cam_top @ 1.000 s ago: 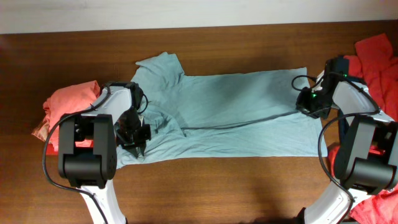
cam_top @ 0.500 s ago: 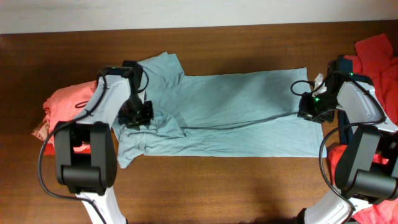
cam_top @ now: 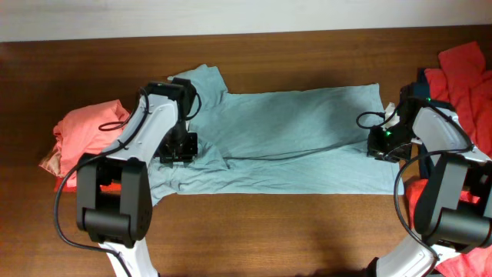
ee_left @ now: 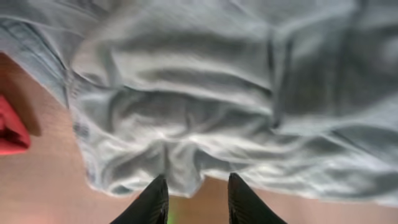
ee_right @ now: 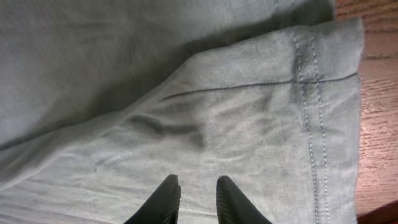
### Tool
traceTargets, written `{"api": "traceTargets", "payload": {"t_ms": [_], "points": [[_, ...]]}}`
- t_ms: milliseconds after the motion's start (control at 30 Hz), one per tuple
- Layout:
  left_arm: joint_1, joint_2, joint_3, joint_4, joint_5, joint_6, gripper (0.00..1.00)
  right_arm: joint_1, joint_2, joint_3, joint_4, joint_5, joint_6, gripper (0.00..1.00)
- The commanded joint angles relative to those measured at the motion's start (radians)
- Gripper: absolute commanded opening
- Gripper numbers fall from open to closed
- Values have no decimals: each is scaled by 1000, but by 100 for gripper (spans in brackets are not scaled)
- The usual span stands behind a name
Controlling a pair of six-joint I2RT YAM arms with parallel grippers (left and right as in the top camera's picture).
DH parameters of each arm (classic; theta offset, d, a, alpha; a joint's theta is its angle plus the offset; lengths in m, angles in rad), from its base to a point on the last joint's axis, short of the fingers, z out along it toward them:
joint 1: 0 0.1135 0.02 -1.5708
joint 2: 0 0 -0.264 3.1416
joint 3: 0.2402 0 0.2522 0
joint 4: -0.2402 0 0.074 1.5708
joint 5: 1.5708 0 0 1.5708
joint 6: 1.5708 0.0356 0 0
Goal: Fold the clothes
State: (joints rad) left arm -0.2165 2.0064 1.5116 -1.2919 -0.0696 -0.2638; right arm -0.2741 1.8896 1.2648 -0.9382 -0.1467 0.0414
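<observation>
Two claws over shirt (cam_top: 292, 138): your left claw (ee_left: 196, 182) hovers empty over bunched cloth near sleeve; your right claw (ee_right: 198, 183), fingers nearly together over hem corner (not gripping).

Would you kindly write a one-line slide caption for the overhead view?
Left gripper and right gripper hover, empty, over opposite ends of a pale blue T-shirt spread on the wooden table.

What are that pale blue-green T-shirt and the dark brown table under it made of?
The pale blue-green T-shirt looks like thin knit cotton or a cotton blend, matte: it creases softly and its hem shows double stitching. The dark brown table looks like wood or a wood-look laminate, with lengthwise grain streaks and a slight sheen; the pictures do not show which.
</observation>
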Motion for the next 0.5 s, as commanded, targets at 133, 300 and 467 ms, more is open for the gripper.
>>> {"api": "traceTargets", "payload": {"t_ms": [133, 300, 467], "points": [[10, -13, -203, 136, -51, -35, 32, 0, -14, -5, 3, 17, -11, 25], [12, -13, -304, 160, -50, -62, 32, 0, -14, -5, 2, 17, -11, 25], [13, -13, -321, 18, -43, -91, 31, 0, -14, -5, 0, 17, -11, 25]]}}
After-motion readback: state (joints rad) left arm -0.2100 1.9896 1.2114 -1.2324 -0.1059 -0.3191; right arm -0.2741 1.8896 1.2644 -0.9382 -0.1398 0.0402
